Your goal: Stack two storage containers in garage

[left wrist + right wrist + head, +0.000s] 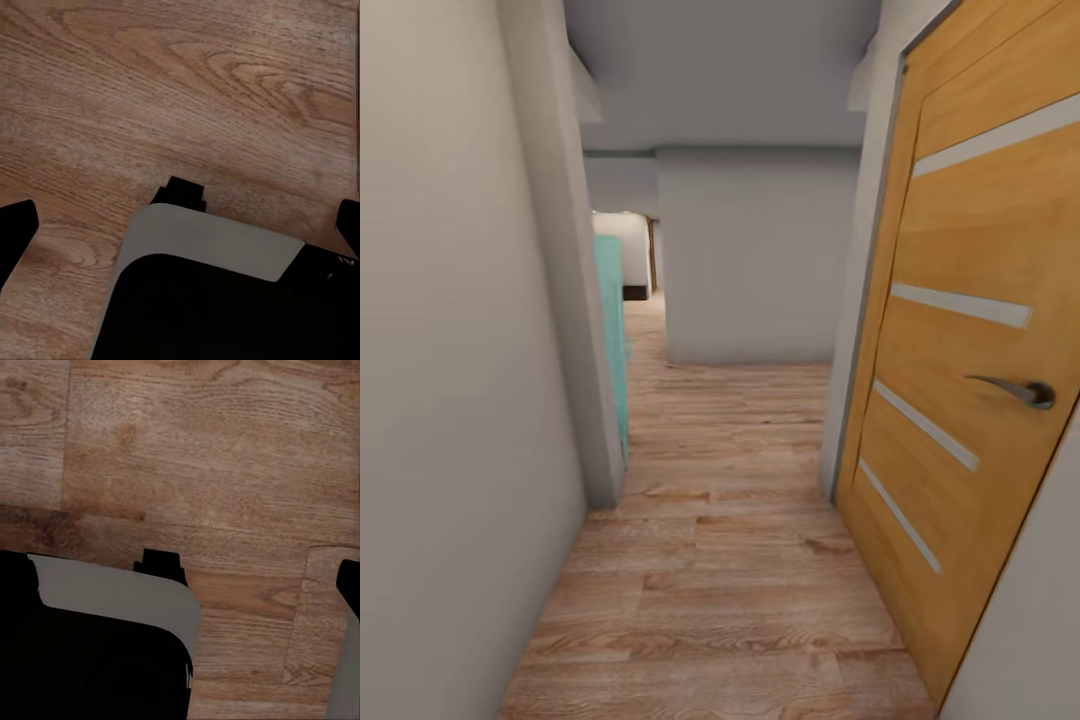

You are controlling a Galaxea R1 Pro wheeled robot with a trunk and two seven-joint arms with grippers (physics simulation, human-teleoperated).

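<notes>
I am in a narrow hallway with light wood-plank flooring (720, 580). The two storage containers are out of view. In the left wrist view my left gripper (184, 221) hangs over the planks, its black fingertips (16, 225) far apart at the picture's edges with nothing between them. The right wrist view is alike: my right gripper (180, 577) is open over the wood, one fingertip (349, 585) at the edge. Part of my grey and black base (210, 292) lies under both.
A tan door with glass slats (960, 330) and a dark handle (1025, 392) stands close on the right. A pale wall (460, 400) runs along the left to a corner (588, 420), with a teal object (613, 330) behind it. A grey wall (760, 260) blocks ahead; the passage continues left (645, 320).
</notes>
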